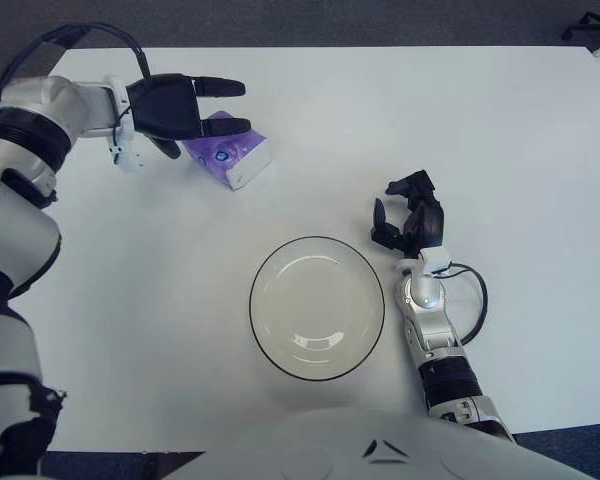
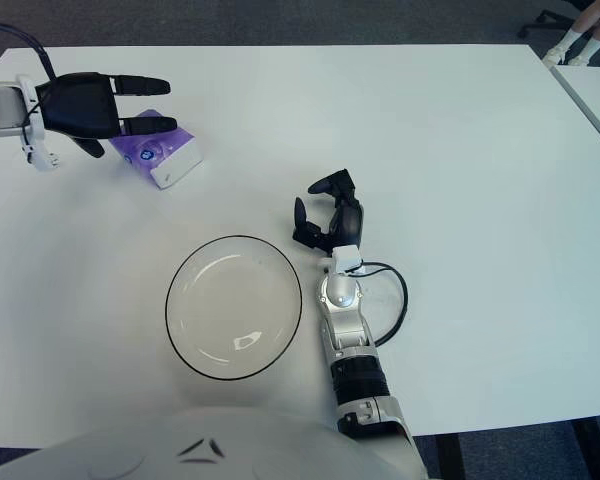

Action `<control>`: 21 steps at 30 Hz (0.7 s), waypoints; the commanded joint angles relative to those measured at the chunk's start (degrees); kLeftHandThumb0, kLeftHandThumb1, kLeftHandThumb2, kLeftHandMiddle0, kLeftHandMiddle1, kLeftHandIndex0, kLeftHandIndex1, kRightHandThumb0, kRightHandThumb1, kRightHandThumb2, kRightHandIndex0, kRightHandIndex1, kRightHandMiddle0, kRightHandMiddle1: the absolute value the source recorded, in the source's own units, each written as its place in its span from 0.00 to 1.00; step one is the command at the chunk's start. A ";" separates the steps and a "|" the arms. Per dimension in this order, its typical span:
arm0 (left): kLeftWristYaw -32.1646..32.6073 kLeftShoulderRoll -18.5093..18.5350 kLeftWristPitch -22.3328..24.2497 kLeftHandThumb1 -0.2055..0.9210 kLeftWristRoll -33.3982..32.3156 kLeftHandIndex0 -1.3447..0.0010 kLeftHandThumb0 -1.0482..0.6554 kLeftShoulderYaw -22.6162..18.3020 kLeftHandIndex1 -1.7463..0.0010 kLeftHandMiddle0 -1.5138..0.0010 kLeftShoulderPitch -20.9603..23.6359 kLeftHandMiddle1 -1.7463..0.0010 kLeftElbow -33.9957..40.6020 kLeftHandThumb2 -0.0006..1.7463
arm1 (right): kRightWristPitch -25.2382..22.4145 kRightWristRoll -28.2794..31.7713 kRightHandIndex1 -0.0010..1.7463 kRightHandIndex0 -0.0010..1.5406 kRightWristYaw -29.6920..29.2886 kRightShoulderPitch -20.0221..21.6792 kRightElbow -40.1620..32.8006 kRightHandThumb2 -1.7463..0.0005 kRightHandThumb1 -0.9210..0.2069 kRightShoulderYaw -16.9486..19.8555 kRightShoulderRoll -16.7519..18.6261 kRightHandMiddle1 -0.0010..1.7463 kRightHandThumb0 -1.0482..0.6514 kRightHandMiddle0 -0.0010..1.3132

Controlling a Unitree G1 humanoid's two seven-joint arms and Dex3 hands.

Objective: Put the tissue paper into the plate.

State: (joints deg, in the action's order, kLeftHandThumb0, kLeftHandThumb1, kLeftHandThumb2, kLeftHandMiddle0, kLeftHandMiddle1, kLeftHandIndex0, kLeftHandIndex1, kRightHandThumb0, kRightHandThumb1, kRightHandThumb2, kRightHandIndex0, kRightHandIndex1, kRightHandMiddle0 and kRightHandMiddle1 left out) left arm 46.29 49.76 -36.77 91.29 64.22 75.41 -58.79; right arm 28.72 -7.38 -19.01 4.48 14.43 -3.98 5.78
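A small purple and white tissue pack [image 1: 228,158] lies on the white table at the far left. My left hand [image 1: 185,106] hovers just over its left end with fingers stretched out to the right, holding nothing. A clear glass plate [image 1: 317,307] with a dark rim sits near the front centre, with nothing in it. My right hand [image 1: 412,222] shows just right of the plate, its fingers loosely spread and holding nothing.
The white table [image 1: 500,150] stretches wide to the right and back. A black cable [image 1: 474,290] loops beside my right wrist. Part of another white table edge [image 2: 590,95] shows at the far right.
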 commanded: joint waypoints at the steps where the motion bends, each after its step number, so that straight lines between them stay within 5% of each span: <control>1: -1.47 -0.33 1.01 0.98 -1.19 1.00 0.00 -0.73 1.00 1.00 -2.19 1.00 -0.86 0.25 | 1.59 -1.40 0.79 0.44 -0.28 -6.13 9.05 0.35 0.48 0.75 -0.99 1.00 0.61 0.34; 21: -5.94 -7.55 0.98 0.99 -7.39 1.00 0.00 -1.68 1.00 1.00 -4.38 1.00 -7.80 0.21 | -0.78 -1.93 0.79 0.45 -1.50 -7.62 6.09 0.35 0.48 0.68 -0.62 1.00 0.61 0.33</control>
State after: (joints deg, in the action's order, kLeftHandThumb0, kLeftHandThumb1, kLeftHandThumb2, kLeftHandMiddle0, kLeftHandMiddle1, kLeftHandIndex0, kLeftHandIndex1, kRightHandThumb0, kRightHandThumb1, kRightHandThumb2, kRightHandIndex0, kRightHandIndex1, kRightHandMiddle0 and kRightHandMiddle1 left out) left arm 40.17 43.53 -35.77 84.52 62.51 72.99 -65.42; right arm 28.42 -7.42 -19.98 4.30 14.35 -3.84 5.80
